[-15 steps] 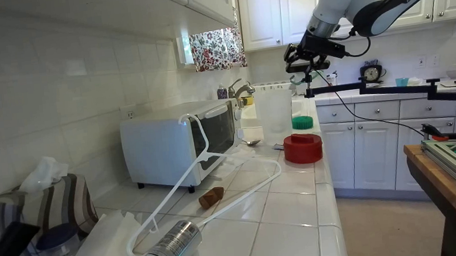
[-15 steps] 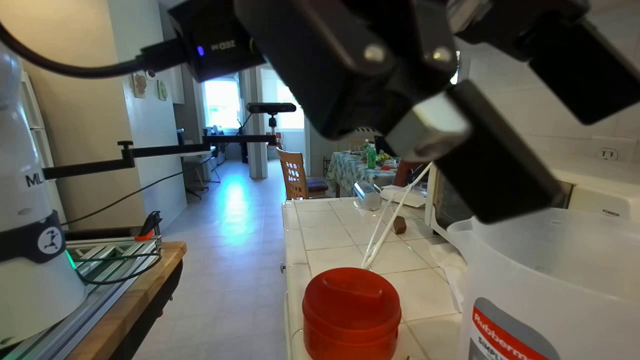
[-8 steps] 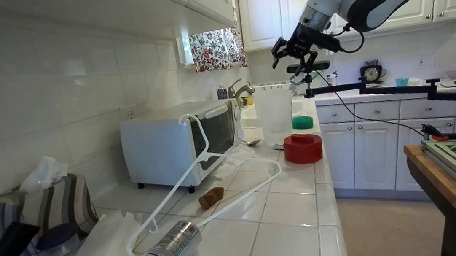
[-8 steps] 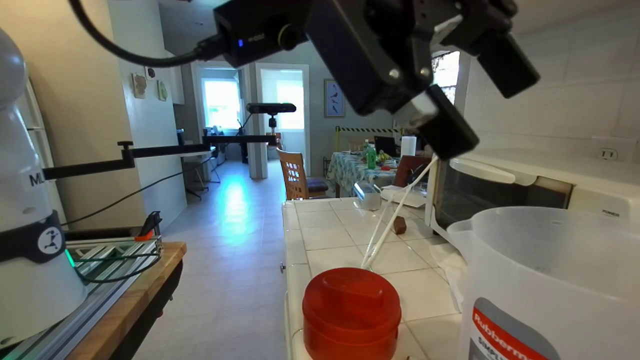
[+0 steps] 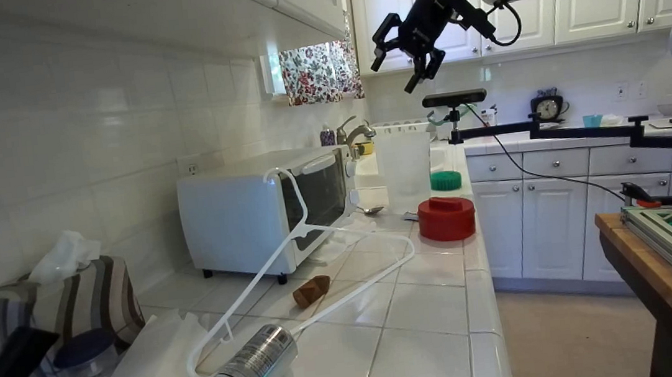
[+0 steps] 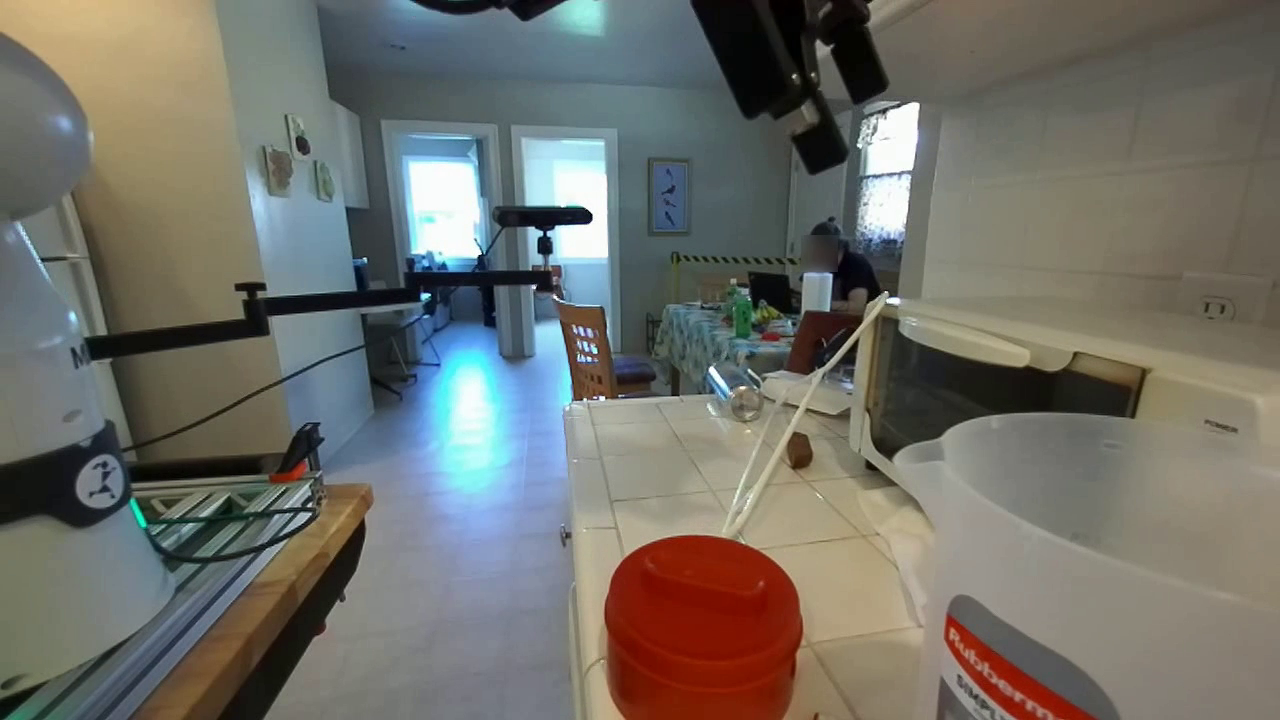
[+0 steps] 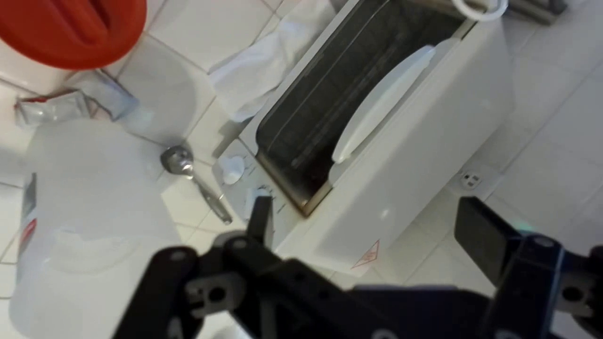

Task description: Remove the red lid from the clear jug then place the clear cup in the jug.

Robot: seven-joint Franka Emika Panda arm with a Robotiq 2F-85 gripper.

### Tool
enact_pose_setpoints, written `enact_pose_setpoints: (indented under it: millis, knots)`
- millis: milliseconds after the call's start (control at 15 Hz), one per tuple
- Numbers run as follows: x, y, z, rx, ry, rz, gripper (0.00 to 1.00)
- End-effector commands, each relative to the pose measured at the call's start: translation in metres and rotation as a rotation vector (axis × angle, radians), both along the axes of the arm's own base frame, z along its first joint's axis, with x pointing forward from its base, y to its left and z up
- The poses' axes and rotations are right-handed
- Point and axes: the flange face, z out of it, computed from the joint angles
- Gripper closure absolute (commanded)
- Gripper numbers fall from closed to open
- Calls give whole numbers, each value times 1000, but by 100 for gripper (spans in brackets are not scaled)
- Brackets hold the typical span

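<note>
The red lid (image 5: pixel 446 218) sits on the tiled counter near its front edge, off the jug. It also shows in an exterior view (image 6: pixel 703 630) and at the upper left of the wrist view (image 7: pixel 80 35). The clear jug (image 5: pixel 404 172) stands upright beside it with its top open. The jug shows large in an exterior view (image 6: pixel 1080 590) and at the left of the wrist view (image 7: pixel 94 188). I see no clear cup; it is hidden or out of view. My gripper (image 5: pixel 392 79) is open and empty, high above the counter. Its fingers (image 7: pixel 370 221) are spread over the microwave's top corner.
A white microwave (image 5: pixel 239 217) stands against the wall. Around the jug lie a green round object (image 5: pixel 446 180), a spoon (image 7: pixel 179 161) and small packets (image 7: pixel 110 94). A white hanger (image 5: pixel 303 230), brown piece (image 5: pixel 312 291) and metal can (image 5: pixel 243 373) lie farther along. Cabinets hang above.
My gripper has risen and moved left toward the window side in an exterior view, away from the jug and lid. The lid and jug have not moved.
</note>
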Motion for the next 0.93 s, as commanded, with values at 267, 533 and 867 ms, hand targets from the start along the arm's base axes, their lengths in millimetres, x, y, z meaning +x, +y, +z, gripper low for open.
enact_pose_setpoints:
  millis: [267,533,867]
  knots:
    - [-5,16,22,186,111,355,0]
    - [-16,19,19,175,249,542,0]
    - [-17,20,17,183,237,515,0]
